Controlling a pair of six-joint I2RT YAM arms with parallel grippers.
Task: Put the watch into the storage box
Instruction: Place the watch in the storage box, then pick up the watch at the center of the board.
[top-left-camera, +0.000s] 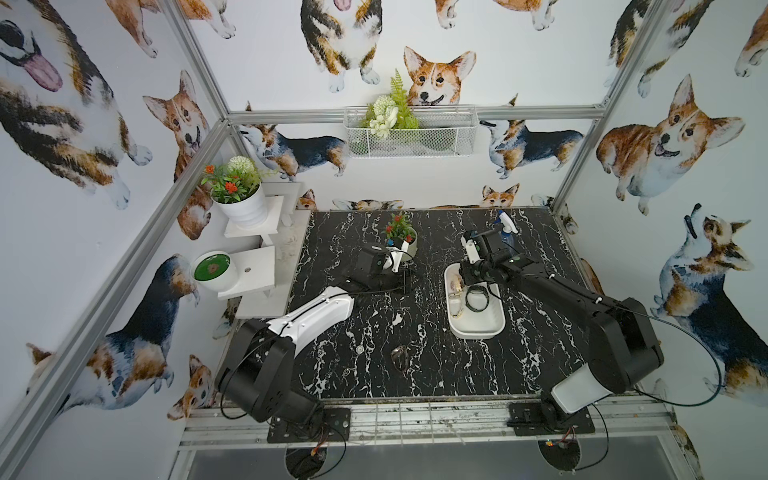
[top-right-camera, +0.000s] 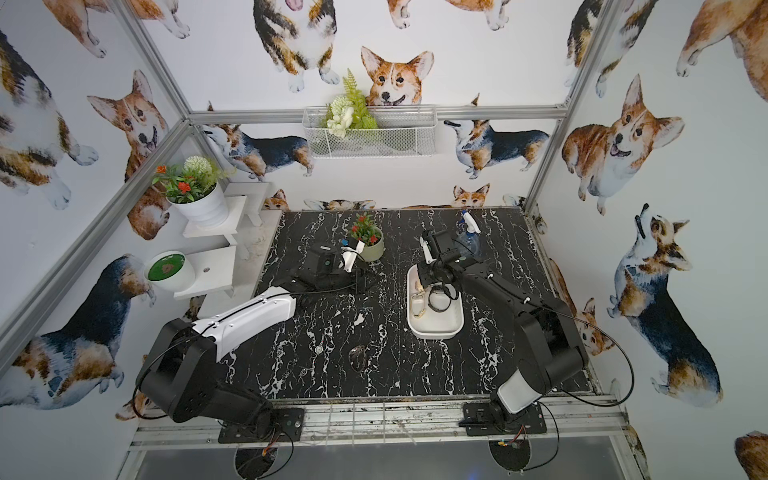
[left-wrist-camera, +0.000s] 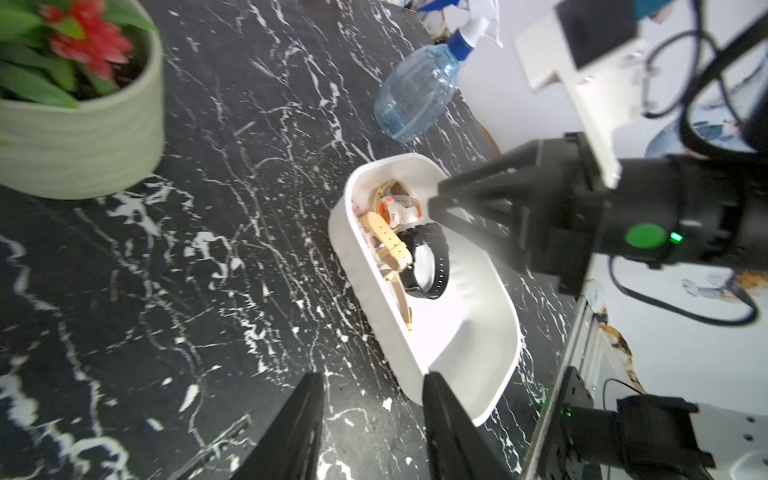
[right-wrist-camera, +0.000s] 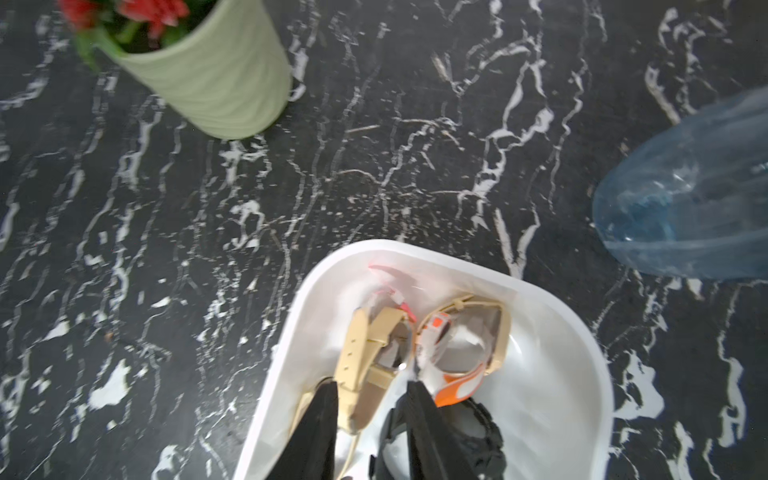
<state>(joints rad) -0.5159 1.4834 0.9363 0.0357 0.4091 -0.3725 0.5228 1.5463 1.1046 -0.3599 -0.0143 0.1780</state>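
The black marble-patterned desk (top-left-camera: 457, 374) carries all working items. At its left edge stands a white stepped shelf (top-left-camera: 257, 266) bearing a white ribbed flowerpot (top-left-camera: 245, 210). The left gripper (left-wrist-camera: 372, 380) hangs over the desk beside a pale green ribbed pot of red flowers (left-wrist-camera: 83, 137). Its jaws are spread and hold nothing. Nearer the front edge, a small dark looped item (top-left-camera: 401, 359) lies alone on the desk, too small to identify.

To the right sits the storage box (left-wrist-camera: 465, 332), a shallow white plastic tub with rounded corners. The right gripper (right-wrist-camera: 372, 386) is poised over its far end, jaws spread, gripping nothing. In both top views the right arm covers that end of the box. In the right wrist view one jaw hides part of the black looped-strap watch (left-wrist-camera: 424, 237).

Box contents:
- the black looped-strap watch, lying on the tub floor
- a beige-strap watch (right-wrist-camera: 357, 353)
- an orange-and-white-strap watch (right-wrist-camera: 453, 384)
- a pink fragment (right-wrist-camera: 388, 272), not identifiable

Beyond the box is a translucent blue spray bottle (left-wrist-camera: 415, 95), cut off in the right wrist view.
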